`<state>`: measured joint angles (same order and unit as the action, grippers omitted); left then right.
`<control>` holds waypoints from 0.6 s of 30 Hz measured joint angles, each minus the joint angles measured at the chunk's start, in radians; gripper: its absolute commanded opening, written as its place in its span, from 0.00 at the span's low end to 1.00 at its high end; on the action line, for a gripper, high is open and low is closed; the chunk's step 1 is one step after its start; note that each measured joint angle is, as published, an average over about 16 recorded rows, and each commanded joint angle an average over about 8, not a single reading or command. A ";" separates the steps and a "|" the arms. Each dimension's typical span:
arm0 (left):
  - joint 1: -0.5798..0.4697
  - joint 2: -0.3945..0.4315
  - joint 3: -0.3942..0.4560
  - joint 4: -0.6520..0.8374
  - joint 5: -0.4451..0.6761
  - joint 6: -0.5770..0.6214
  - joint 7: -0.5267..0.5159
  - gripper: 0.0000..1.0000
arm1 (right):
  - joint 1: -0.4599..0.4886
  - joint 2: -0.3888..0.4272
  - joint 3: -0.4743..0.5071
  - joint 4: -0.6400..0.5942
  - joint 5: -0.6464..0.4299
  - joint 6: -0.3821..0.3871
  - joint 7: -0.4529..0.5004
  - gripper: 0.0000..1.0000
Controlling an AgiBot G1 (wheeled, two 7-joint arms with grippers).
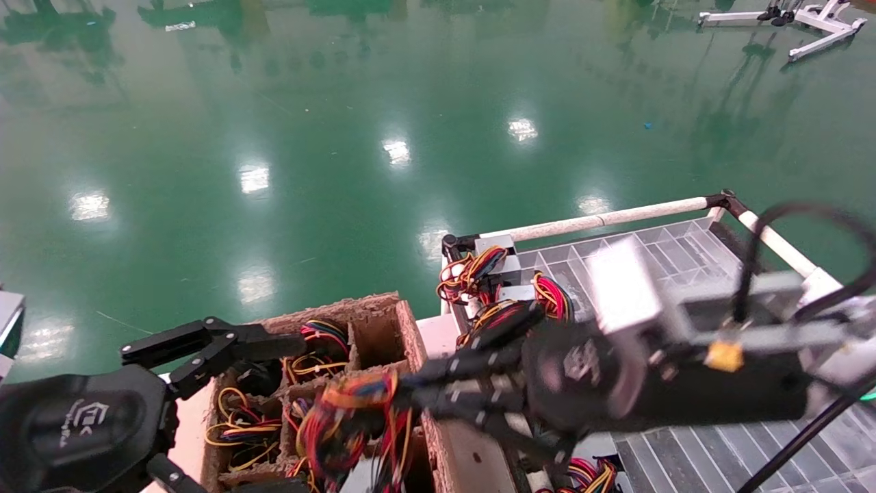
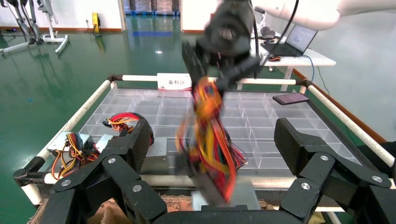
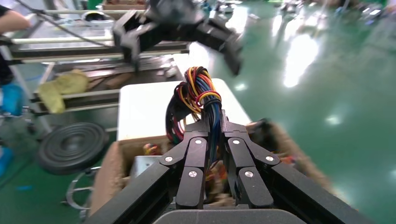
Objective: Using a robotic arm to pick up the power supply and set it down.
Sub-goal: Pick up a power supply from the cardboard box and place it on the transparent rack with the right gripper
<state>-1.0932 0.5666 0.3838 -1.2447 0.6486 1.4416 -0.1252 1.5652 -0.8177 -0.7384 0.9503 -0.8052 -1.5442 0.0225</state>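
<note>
My right gripper, on the white robotic arm, is shut on the red, yellow and orange wire bundle of a power supply. The supply hangs over the cardboard carton. In the left wrist view it dangles below that gripper, its grey body blurred at the lower end. In the right wrist view the wires stick out past the closed fingertips of my right gripper. My left gripper is open beside the carton, holding nothing, and it also shows in the right wrist view.
Some of the carton's other cells hold more wired supplies. To the right, a clear compartment tray framed by white tube rails carries more supplies at its near corner. Green floor lies beyond.
</note>
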 measured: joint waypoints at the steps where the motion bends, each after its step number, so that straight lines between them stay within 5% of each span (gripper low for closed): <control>1: 0.000 0.000 0.000 0.000 0.000 0.000 0.000 1.00 | 0.011 0.006 0.004 -0.003 0.000 -0.001 -0.003 0.00; 18: 0.000 0.000 0.000 0.000 0.000 0.000 0.000 1.00 | 0.322 -0.027 -0.012 -0.281 -0.113 -0.022 -0.146 0.00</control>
<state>-1.0933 0.5666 0.3838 -1.2447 0.6486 1.4416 -0.1252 1.8875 -0.8447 -0.7507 0.6688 -0.9180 -1.5664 -0.1233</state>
